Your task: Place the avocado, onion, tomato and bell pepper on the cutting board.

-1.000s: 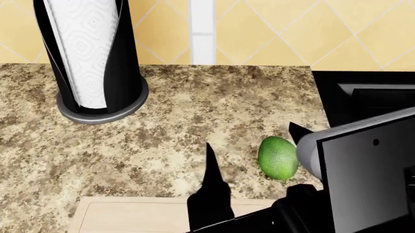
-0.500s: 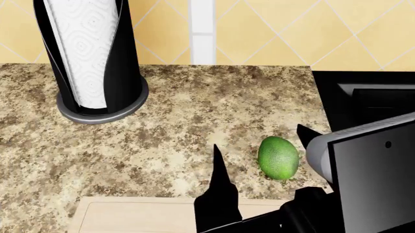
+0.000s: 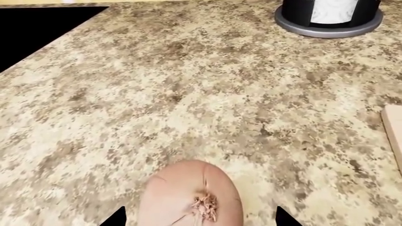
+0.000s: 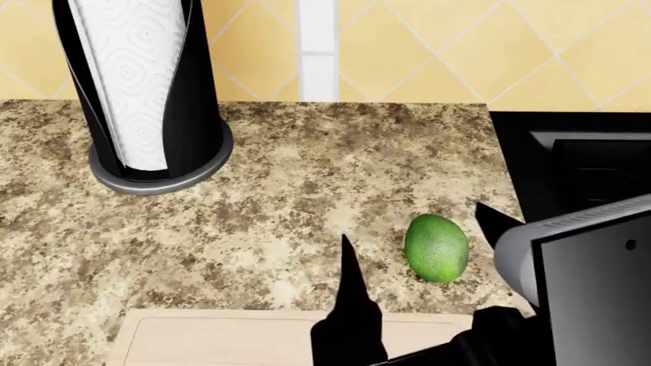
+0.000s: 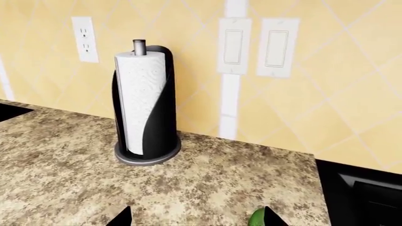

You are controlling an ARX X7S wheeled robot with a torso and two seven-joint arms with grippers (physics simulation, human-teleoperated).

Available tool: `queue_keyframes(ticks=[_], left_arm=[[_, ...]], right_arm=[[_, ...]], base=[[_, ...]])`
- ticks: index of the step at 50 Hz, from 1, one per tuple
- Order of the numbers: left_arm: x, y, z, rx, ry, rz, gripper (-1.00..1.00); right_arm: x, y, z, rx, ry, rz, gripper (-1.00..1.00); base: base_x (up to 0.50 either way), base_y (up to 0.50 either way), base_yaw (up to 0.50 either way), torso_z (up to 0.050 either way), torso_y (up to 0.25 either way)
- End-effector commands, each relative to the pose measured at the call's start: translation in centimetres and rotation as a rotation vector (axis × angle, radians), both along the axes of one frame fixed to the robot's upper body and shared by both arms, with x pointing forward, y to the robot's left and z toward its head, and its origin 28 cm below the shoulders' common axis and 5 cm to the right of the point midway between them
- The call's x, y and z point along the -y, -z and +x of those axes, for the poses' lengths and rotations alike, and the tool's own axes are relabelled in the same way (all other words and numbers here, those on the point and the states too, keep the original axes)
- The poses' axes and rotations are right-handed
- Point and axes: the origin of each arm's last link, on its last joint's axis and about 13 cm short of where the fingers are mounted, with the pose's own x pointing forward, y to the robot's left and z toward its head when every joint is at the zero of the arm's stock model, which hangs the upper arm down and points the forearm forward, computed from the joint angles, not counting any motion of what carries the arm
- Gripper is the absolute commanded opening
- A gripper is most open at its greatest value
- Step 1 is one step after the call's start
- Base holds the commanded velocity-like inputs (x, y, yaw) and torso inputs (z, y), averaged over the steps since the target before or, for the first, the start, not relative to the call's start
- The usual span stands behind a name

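The onion (image 3: 190, 194) sits on the granite desk (image 4: 285, 175), cut off by the left wrist frame; the left end effector (image 3: 199, 217), fingers spread, straddles it without visible contact. In the head view the avocado (image 4: 437, 247) lies at 4 o'clock near the desk's right edge, between the parted fingers of the right end effector (image 4: 422, 232), untouched. The cutting board (image 4: 224, 337) is clipped at 6 o'clock; the paper towel holder (image 4: 142, 91) stands at 10 o'clock.
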Motion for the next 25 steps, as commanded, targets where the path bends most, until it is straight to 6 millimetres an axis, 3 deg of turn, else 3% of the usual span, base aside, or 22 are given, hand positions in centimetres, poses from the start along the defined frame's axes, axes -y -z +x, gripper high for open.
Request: queue_keyframes(ticks=[1,25], left_arm=[[-0.2,0.4,0.6,0.0,-0.008,0.007,1.0],[-0.7,1.9,0.9,-0.035,-0.031,-0.028,1.0]], right_arm=[[0.0,-0.4,-0.2,0.032,-0.007,0.025,1.0],[0.1,-0.6,-0.5,0.028,-0.003,0.025,1.0]], base=[[0.0,0.0,0.0,0.0,0.0],[0.0,0.0,0.0,0.0,0.0]])
